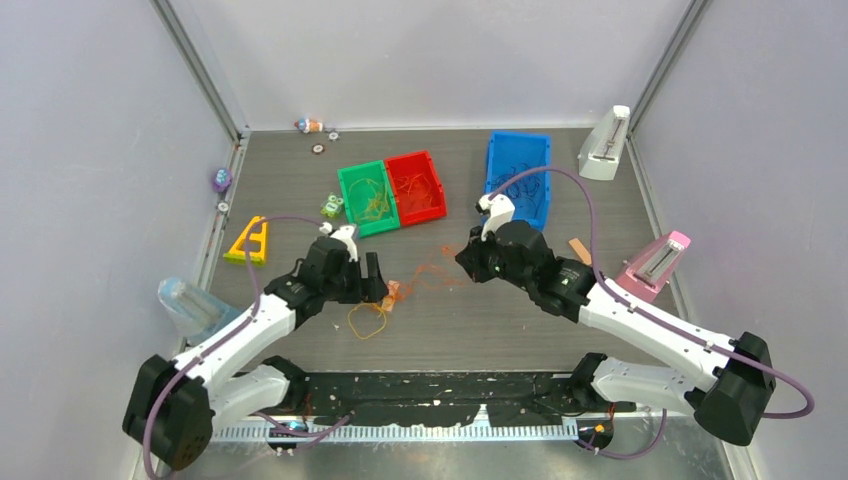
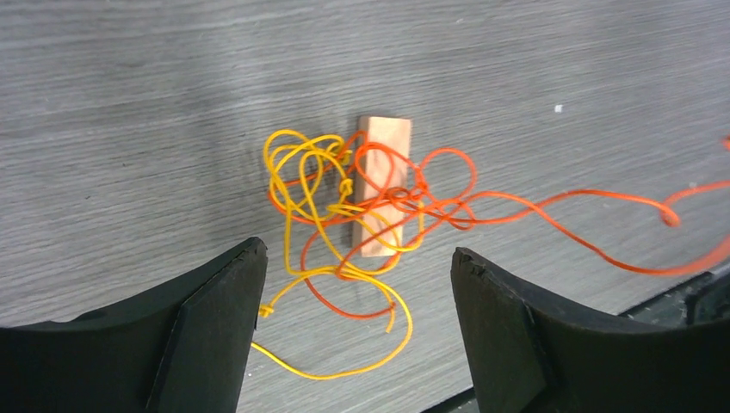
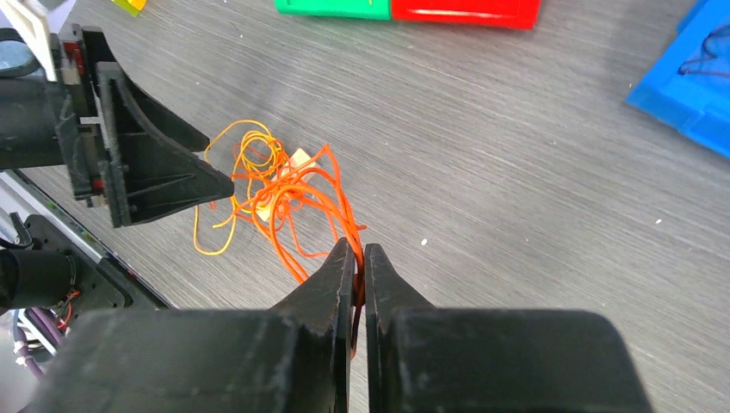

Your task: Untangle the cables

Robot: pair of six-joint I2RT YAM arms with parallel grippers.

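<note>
The left hand (image 2: 357,255) hung wide open over the yellow cable (image 2: 346,186), which lay knotted with the orange cable (image 2: 409,196) across a tan block (image 2: 385,139) on the grey counter (image 2: 129,103). Rightward, the right hand (image 3: 360,256) pinched a strand of the orange cable, drawn out from the tangle.

even bright light; soft shadows
</note>
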